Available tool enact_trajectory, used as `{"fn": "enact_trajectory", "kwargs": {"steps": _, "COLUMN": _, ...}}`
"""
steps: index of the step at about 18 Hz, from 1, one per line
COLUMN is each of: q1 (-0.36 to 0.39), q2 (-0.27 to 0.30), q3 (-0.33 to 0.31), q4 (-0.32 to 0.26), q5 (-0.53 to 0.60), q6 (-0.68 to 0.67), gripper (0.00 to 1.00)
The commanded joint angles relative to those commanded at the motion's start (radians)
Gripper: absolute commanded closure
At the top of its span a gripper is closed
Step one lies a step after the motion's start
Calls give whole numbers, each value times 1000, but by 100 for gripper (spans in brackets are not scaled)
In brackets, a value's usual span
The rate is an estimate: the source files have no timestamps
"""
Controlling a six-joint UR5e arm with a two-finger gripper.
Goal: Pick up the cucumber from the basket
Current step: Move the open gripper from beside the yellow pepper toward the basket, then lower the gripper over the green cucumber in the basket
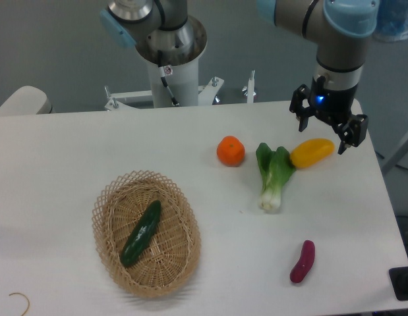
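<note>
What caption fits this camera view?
Open gripper hovers above the yellow pepper, far from the cucumber in the basket.

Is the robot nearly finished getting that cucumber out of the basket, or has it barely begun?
Barely begun. Nothing looks done: the cucumber lies in the basket, untouched. Nothing is in hand either: the gripper is open and empty at the far right of the table, above the yellow vegetable, well away from the basket. Left to do: travel over to the basket, lower, close on the cucumber and lift it out.

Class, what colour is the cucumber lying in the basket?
Dark glossy green; the cucumber shows clearly in the fixed camera view.
</note>
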State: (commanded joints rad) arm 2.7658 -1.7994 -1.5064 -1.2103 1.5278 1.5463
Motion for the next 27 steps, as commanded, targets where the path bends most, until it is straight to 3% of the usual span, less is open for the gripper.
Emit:
{"fn": "enact_trajectory", "kwargs": {"steps": 10, "q1": -43, "q2": 23, "q3": -63, "q4": 0, "q5": 5, "q6": -43, "gripper": 0}}
{"fn": "enact_trajectory", "kwargs": {"steps": 15, "q1": -129, "q2": 64, "q3": -153, "q4": 9, "q5": -1, "q6": -275, "gripper": 0}}
{"fn": "enact_trajectory", "kwargs": {"steps": 18, "q1": -218, "q2": 49, "q3": -156, "q4": 11, "q5": -5, "q6": -501, "gripper": 0}}
{"fn": "enact_trajectory", "kwargs": {"steps": 23, "q1": -328, "q2": 31, "q3": -198, "q4": 11, "q5": -6, "q6": -721, "gripper": 0}}
{"fn": "enact_trajectory", "kwargs": {"steps": 27, "q1": -405, "q2": -9, "q3": -204, "q4": 81, "q5": -8, "q6": -823, "gripper": 0}}
